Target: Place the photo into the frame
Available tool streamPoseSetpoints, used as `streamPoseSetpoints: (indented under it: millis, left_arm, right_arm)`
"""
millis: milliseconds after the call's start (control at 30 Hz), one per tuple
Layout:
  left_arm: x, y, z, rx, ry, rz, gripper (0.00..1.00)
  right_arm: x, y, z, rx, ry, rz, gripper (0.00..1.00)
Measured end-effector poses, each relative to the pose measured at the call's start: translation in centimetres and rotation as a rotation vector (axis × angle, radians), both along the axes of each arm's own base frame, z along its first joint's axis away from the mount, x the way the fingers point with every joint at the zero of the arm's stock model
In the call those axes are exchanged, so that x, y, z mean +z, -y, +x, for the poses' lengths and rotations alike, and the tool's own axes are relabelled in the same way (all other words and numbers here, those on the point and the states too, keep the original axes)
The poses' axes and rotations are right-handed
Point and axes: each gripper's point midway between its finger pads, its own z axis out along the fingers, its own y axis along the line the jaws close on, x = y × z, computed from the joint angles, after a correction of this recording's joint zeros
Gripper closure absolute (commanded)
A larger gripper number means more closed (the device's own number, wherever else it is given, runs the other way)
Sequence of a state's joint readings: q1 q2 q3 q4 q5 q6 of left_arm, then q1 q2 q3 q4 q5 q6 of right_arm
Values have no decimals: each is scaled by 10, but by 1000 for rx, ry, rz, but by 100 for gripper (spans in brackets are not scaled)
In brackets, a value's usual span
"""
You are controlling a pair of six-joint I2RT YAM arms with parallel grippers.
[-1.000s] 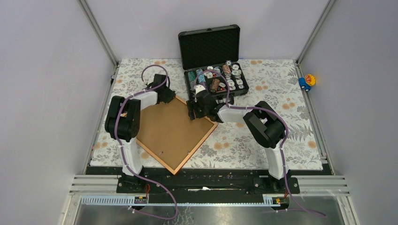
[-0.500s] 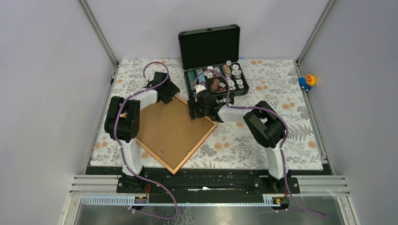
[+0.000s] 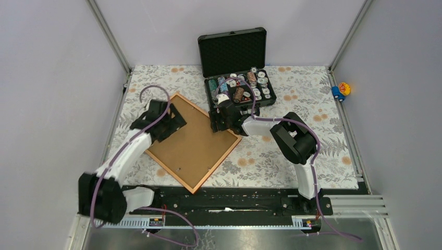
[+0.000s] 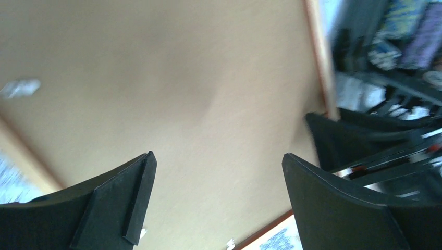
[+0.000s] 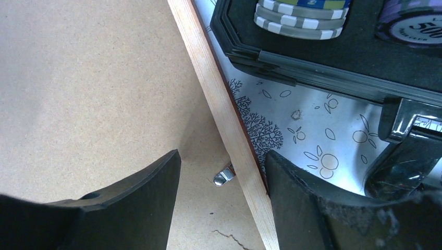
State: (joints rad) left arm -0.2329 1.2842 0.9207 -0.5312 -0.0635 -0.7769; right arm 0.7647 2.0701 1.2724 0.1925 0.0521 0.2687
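Grey walls enclose a table under a floral cloth. Left of centre, the left gripper gapes wide over the brown board in the frame. The right gripper, jaws parted, straddles the frame's far-right edge beside the chip case. A toy sits at the right edge.

I see a thin rectangular orange-brown wooden frame around a plain matt brown cardboard backing board. The cloth table cover is white with grey leaves and orange blossoms. On the far side, the hard black case holds round chips in striped grey-white, blue, purple and red. Far right, the small toy is blue and yellow.
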Motion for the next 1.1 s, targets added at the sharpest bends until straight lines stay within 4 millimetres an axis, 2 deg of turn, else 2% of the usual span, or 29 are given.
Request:
streamPoseSetpoints:
  millis: [67, 200, 233, 400, 567, 800, 900, 1100]
  left_arm:
    - [-2, -15, -32, 68, -17, 21, 1]
    - [-28, -38, -90, 203, -143, 48, 1]
    - [-37, -46, -112, 282, -213, 53, 1]
    - [-48, -59, -137, 455, -291, 58, 3]
    - [-68, -60, -141, 509, -366, 75, 8]
    - [-94, -65, -126, 511, -408, 157, 9]
    - [-98, -69, -114, 493, -415, 193, 11]
    - [-95, -90, -74, 445, -431, 274, 10]
  right_arm:
    - [0, 0, 0, -2, -1, 1, 33]
    - [0, 1, 1, -9, -4, 5, 34]
    - [0, 1, 1, -10, -5, 6, 34]
    - [0, 2, 2, -16, -8, 10, 34]
    - [0, 2, 2, -16, -8, 9, 35]
    - [-1, 3, 3, -20, -9, 7, 40]
    - [-1, 4, 3, -21, -9, 7, 40]
    - [-1, 6, 5, -26, -10, 9, 40]
